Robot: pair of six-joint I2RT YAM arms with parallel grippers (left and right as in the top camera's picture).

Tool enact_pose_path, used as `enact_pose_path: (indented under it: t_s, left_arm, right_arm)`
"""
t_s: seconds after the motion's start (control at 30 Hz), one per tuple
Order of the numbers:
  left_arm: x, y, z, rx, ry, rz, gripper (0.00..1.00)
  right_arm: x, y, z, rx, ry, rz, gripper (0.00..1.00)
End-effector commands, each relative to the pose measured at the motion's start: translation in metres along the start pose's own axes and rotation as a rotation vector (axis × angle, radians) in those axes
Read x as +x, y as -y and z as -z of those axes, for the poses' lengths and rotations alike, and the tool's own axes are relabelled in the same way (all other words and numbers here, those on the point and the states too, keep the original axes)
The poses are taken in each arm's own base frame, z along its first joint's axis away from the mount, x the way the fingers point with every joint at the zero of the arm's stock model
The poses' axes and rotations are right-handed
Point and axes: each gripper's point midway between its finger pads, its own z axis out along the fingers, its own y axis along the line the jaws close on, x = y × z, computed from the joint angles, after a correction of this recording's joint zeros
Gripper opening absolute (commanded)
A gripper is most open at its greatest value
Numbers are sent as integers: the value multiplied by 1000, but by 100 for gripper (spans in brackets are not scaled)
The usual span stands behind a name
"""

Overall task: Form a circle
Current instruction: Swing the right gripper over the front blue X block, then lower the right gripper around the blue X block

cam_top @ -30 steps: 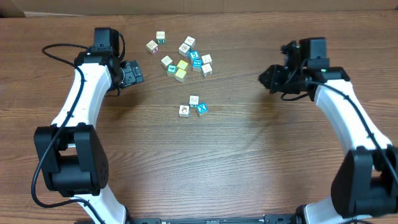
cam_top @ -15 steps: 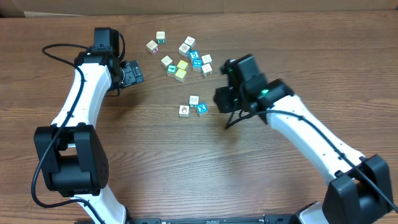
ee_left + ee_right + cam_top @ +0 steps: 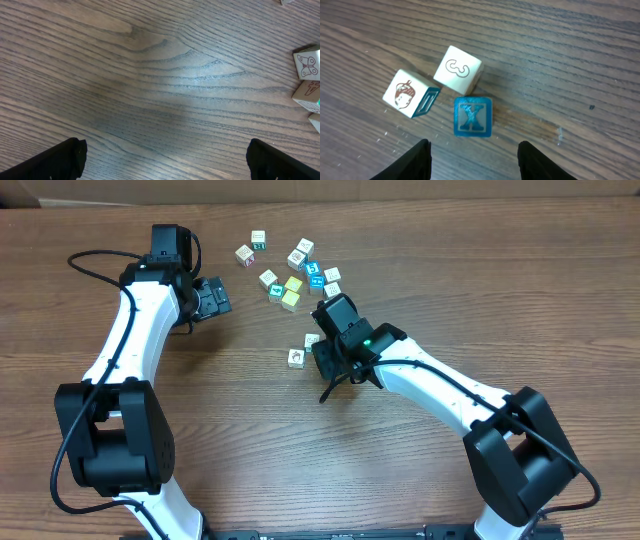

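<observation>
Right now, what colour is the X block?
The X block is blue, clearest in the right wrist view.

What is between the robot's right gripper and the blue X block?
Nothing but bare wooden table. The right wrist view shows the open right gripper just short of the blue X block, with the gap empty.

White links (image 3: 125, 345), black joints (image 3: 110, 430), cables (image 3: 72, 260)

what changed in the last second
The right pincer swung in from the far right and now hangs open over the three-cube cluster, holding nothing. That cluster, the scattered cubes and the open left pincer stayed put.
</observation>
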Motion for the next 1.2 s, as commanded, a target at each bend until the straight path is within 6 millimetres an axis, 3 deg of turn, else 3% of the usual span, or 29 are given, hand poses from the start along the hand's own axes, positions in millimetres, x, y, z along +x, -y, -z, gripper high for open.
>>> enact_pose_path:
  t_s: [0.0,0.3,0.77,1.17]
  left_arm:
    - [-3,2,1,-7,10,-6,100]
    - [-3,2,1,-7,10,-6,100]
    - [-3,2,1,-7,10,-6,100]
    - [-3,2,1,-7,10,-6,100]
  right_arm:
    - [3,2,-9,24,-6,-2,53]
    - [10,3,-30,30,-30,0,54]
    - [7,0,-39,16,-19,-1,53]
    - [12,-2,-45,4,-37,-2,31]
